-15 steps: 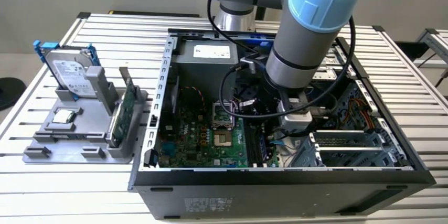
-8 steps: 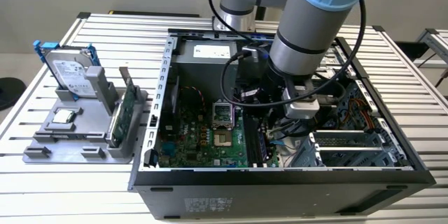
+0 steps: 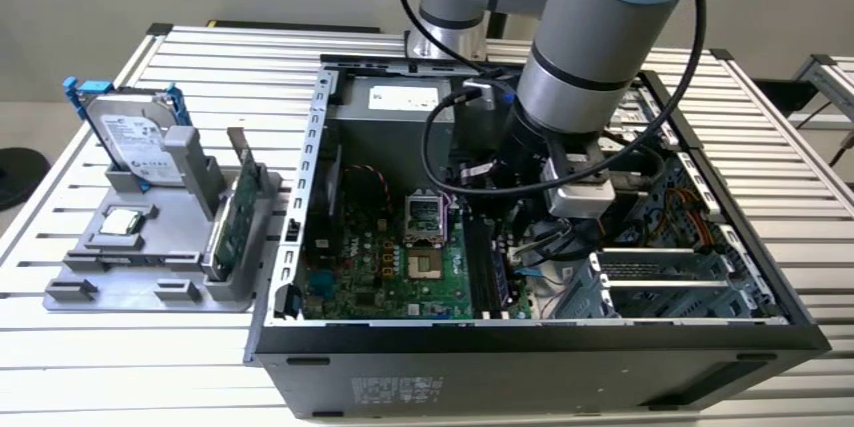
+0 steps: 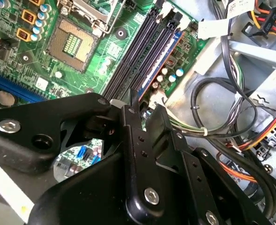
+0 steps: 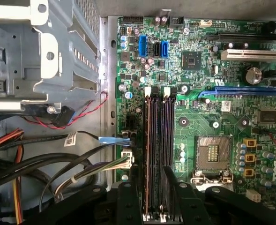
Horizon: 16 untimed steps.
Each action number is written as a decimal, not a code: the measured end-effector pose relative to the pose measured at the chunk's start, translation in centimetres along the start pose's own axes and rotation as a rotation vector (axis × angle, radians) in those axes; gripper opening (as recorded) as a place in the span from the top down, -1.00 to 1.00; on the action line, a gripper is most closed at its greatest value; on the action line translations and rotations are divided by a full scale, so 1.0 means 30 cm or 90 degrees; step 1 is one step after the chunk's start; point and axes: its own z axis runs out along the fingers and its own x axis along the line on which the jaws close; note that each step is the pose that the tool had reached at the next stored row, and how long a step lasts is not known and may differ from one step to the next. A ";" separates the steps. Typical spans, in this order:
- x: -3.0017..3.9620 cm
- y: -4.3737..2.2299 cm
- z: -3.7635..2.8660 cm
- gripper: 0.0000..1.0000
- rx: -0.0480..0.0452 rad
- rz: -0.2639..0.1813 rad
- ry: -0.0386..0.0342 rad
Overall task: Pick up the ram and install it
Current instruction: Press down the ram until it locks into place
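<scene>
The ram (image 4: 159, 63) is a long dark stick standing on edge along the black memory slots (image 5: 159, 136) of the green motherboard (image 3: 374, 277), inside the open computer case. In the exterior view the ram (image 3: 486, 269) runs toward the case's front wall, below the arm's wrist. My gripper (image 4: 145, 111) has come down into the case and is open around the near end of the ram, one black finger (image 4: 130, 122) on each side. In the first wrist view the gripper (image 5: 152, 187) straddles the slot row. How deep the ram sits in its slot is hidden.
Bundled cables (image 4: 222, 112) and a metal drive cage (image 5: 48, 56) crowd one side of the slots. The processor socket (image 5: 212, 152) lies on the other side. At the exterior view's left, a grey holder (image 3: 120, 272) carries a hard drive (image 3: 134, 137) and a green expansion card (image 3: 230, 227).
</scene>
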 end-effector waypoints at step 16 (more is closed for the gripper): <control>-0.001 0.000 -0.013 1.00 0.0000 0.000 0.0000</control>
